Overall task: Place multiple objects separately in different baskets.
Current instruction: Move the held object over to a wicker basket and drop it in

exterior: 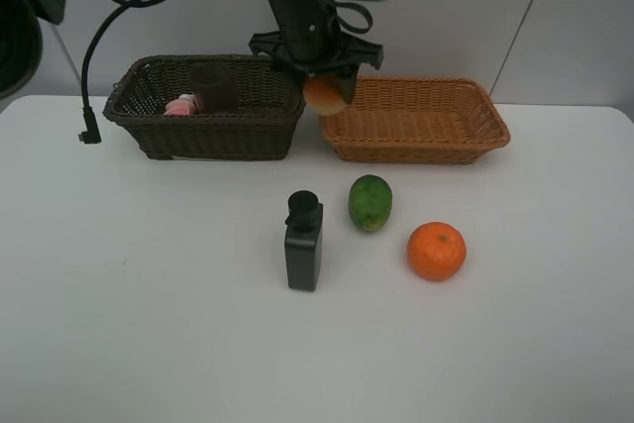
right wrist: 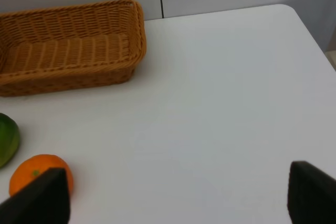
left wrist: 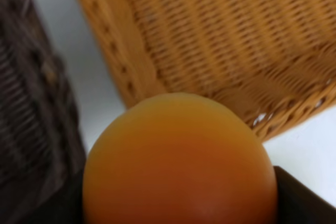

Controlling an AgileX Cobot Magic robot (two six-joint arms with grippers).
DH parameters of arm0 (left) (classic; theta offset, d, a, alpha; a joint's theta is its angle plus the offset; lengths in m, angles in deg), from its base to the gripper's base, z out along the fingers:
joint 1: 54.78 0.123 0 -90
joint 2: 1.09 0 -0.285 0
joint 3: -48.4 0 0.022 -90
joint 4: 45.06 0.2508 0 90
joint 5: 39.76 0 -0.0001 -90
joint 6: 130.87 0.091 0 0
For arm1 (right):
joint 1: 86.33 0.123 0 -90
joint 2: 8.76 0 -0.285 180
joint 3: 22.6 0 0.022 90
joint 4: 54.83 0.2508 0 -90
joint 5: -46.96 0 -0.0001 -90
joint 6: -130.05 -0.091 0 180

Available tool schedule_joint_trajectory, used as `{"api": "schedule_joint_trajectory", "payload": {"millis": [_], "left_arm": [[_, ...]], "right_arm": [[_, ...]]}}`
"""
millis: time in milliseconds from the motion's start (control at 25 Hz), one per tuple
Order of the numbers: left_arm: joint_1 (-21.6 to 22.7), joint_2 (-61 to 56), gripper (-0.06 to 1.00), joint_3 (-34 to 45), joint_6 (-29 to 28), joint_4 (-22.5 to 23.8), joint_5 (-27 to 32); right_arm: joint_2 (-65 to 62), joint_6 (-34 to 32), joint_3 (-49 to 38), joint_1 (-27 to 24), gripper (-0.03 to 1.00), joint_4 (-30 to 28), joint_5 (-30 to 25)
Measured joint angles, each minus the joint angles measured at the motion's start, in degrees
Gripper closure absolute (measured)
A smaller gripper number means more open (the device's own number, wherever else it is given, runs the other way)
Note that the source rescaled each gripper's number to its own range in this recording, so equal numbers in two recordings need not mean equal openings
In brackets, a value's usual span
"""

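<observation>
My left gripper (exterior: 325, 81) is shut on the red-orange peach-like fruit (exterior: 324, 96) and holds it in the air over the gap between the dark brown basket (exterior: 208, 131) and the orange-tan basket (exterior: 416, 141). The fruit (left wrist: 178, 161) fills the left wrist view, with the orange-tan basket (left wrist: 210, 40) behind it. The pink bottle (exterior: 181, 105) and the dark cup (exterior: 213, 86) are inside the brown basket. The black bottle (exterior: 303, 242), the green fruit (exterior: 369, 202) and the orange (exterior: 436, 251) stand on the table. My right gripper (right wrist: 173, 192) is open above bare table; it does not show in the exterior view.
The white table (exterior: 149, 324) ends at a far edge behind the baskets, against a grey wall. A black cable (exterior: 94, 56) hangs at the far left. In the right wrist view the orange (right wrist: 39, 174) and the green fruit (right wrist: 6, 140) lie beside the gripper.
</observation>
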Motion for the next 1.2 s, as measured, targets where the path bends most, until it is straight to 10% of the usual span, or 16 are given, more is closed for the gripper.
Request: {"api": "schedule_joint_trajectory", "payload": {"millis": [400,1200], "left_arm": [[-0.45,11.59,0.15,-15.6,0.79,-0.02,-0.15],[-0.45,13.43,0.15,-16.1,7.14,-0.68,-4.16]], "right_arm": [[0.0,0.0,0.0,0.0,0.22,0.0,0.0],[0.0,0.0,0.0,0.0,0.22,0.0,0.0]]}}
